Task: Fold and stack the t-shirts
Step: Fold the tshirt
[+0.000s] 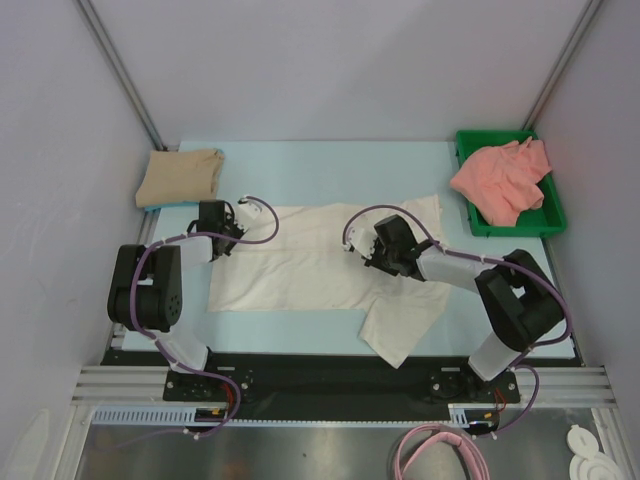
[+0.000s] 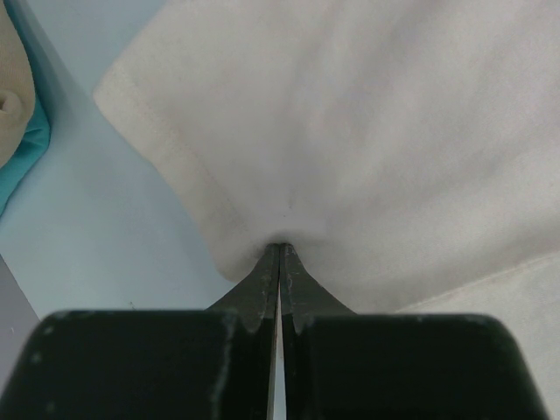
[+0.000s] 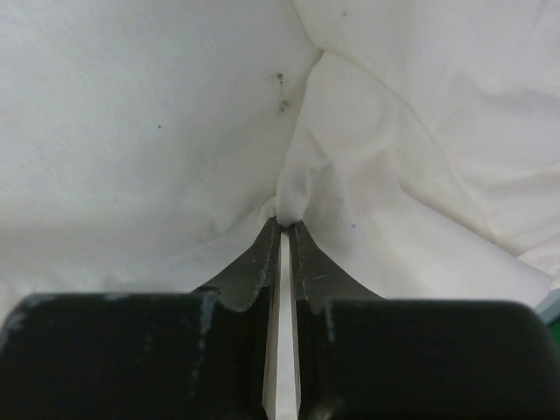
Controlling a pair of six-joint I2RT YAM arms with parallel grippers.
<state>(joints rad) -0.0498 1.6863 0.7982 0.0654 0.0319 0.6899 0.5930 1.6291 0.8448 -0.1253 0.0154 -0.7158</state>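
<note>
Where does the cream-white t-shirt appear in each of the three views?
Top external: the cream-white t-shirt lies spread mid-table, between the arms.
Left wrist: it fills the upper right; the left gripper pinches its edge.
Right wrist: it fills nearly the whole picture; the right gripper pinches a fold.
Shared landmark: the tan t-shirt, far left in the top view, left edge of the left wrist view.
</note>
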